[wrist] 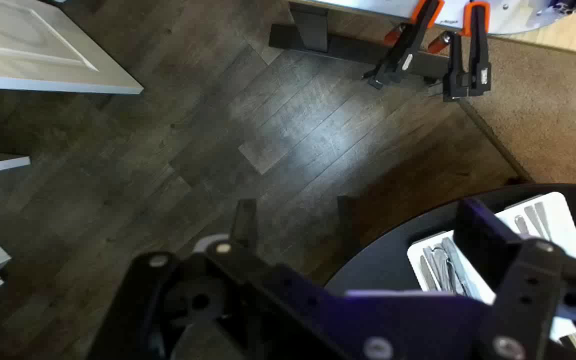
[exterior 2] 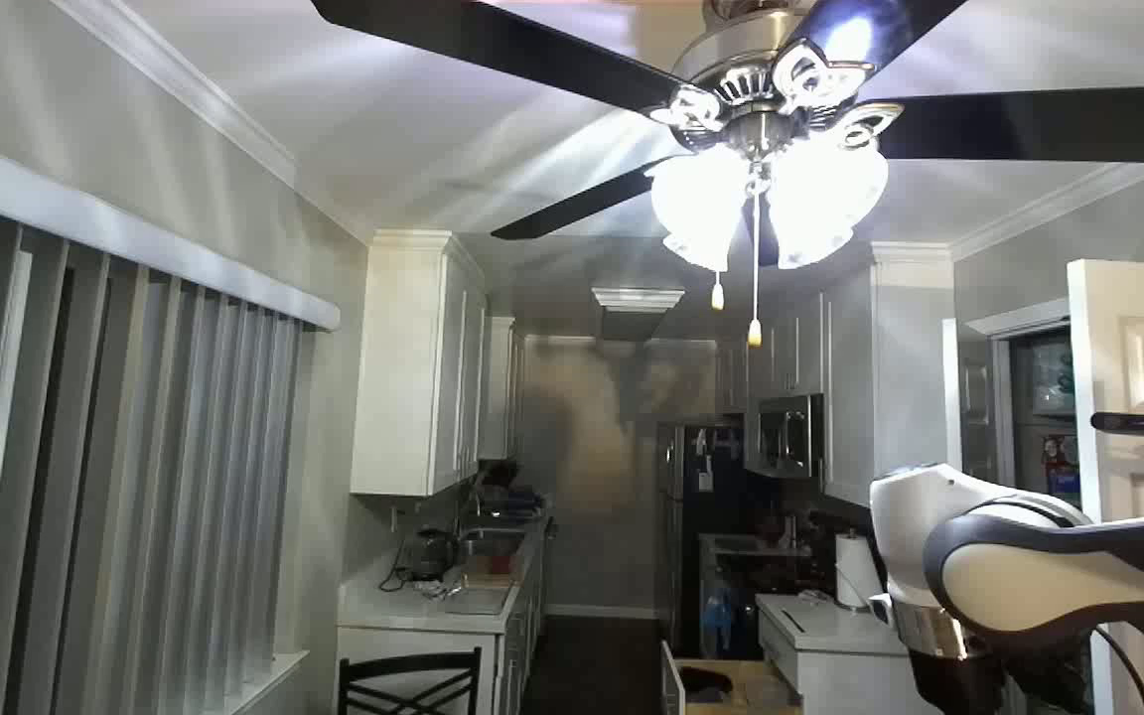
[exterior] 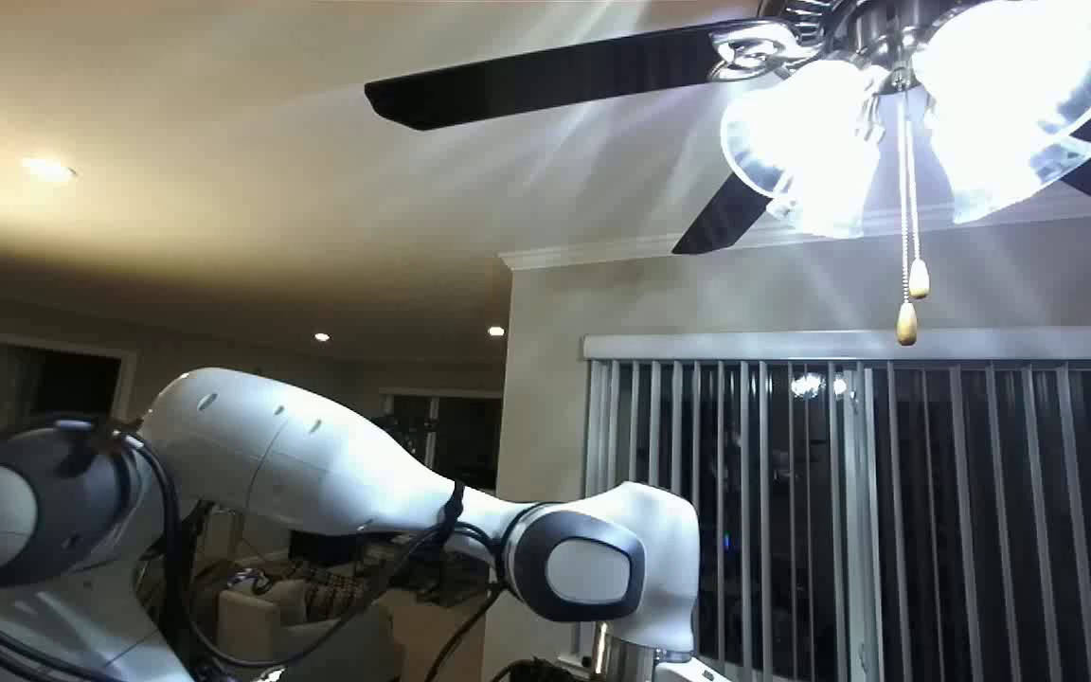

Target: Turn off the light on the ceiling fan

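Kitchen cabinets [exterior 2: 408, 367] stand beyond the ceiling fan [exterior 2: 749, 87], its glass-shaded light [exterior 2: 820, 204] lit underneath. Well-parted fingers [wrist: 488, 237], holding nothing, point downward: probably the approach step, next calling for raising them to whichever pull-chain knob [exterior: 906, 324] works the light.

Gray walls [exterior 2: 597, 546], white cabinets [exterior 2: 403, 367], vertical blinds [exterior 2: 219, 477], dark plank floor [wrist: 208, 125]

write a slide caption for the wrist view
Open gripper above a dark plank floor and a black tabletop holding cutlery.
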Robot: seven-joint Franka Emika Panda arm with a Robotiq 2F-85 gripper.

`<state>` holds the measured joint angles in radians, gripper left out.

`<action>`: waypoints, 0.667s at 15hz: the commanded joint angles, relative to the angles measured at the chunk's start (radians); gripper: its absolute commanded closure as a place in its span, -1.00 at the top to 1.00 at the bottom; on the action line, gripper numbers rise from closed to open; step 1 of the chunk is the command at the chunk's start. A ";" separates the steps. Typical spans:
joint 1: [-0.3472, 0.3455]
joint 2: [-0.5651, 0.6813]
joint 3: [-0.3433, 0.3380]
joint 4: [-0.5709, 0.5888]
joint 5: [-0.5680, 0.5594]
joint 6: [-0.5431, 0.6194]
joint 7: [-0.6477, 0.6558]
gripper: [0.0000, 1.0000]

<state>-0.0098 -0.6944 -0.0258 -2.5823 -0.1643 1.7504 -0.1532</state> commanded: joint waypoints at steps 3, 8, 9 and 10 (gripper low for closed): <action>0.008 0.000 -0.006 0.002 -0.003 -0.002 0.004 1.00; 0.019 -0.032 0.013 0.046 0.013 0.055 0.038 1.00; 0.029 -0.043 0.019 0.084 0.032 0.062 0.045 1.00; 0.040 -0.044 0.021 0.134 0.067 0.055 0.060 1.00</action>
<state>0.0012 -0.7047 -0.0198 -2.5470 -0.1567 1.8067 -0.1371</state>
